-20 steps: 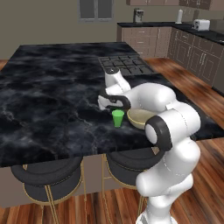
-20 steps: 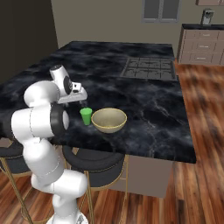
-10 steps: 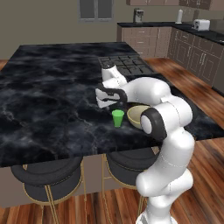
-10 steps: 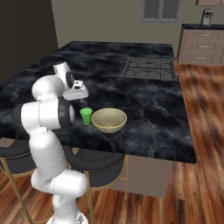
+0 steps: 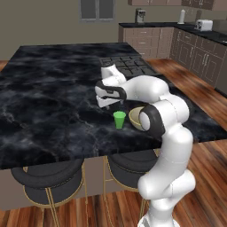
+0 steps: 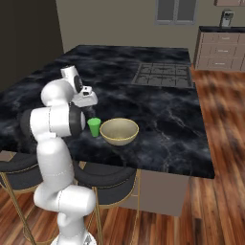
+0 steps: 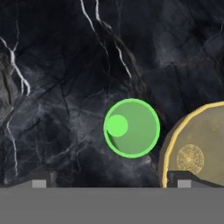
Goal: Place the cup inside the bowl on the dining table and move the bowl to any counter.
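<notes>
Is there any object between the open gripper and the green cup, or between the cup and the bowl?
Nothing visible. The open gripper hangs above the cup, with only the bowl and bare dining table around. The bowl stands right beside the cup.

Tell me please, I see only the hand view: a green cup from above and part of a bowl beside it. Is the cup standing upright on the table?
Observer: Yes, the cup stands upright on the dining table, near its front edge.
Operator: Does it touch the bowl?
Observer: No, the right base view shows a narrow gap between it and the bowl.
Operator: Where is the gripper?
Observer: The gripper is open, above the table and just behind the cup, holding nothing.
</notes>
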